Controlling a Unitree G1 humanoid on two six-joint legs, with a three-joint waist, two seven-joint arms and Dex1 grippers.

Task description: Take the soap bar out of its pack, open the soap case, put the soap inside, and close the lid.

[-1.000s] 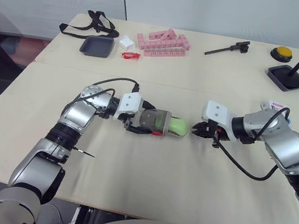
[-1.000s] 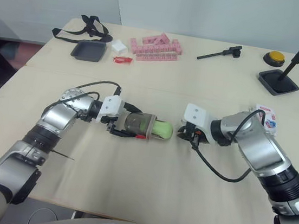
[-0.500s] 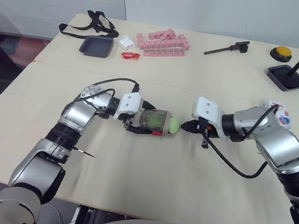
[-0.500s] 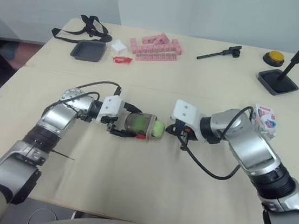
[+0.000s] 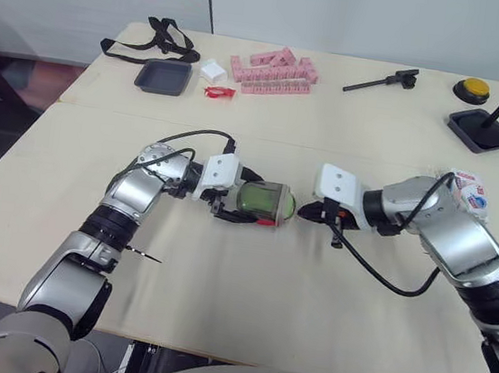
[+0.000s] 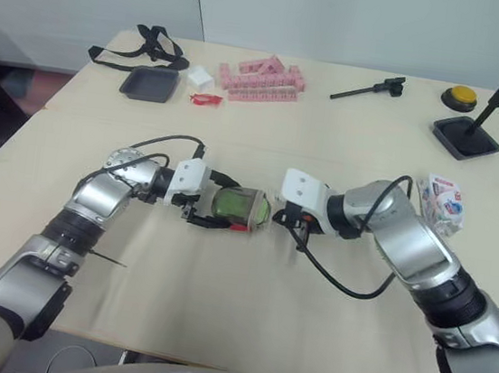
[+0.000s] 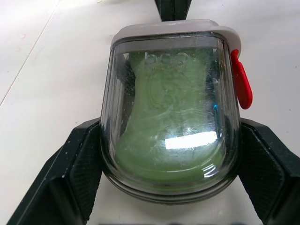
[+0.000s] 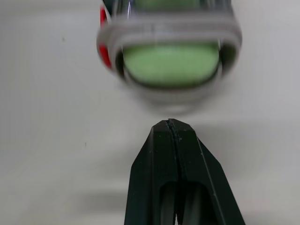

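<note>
On the table (image 5: 244,304), left gripper (image 5: 232,205) clamps the clear soap case (image 5: 264,201) by its sides. The case lies on its side, mouth toward the right gripper (image 5: 306,212). The green soap (image 8: 171,64) sits inside, its end about flush with the grey rim (image 8: 168,26). Right fingers are pressed together into one blunt tip just at the mouth; contact I can't tell. Looks like the seating push. I'd drive straight along the case axis, centred on the soap end, low force, with the left clamp firm so the case doesn't skid. Stay off the red latch (image 7: 241,86). Lid closing not yet done.
</note>
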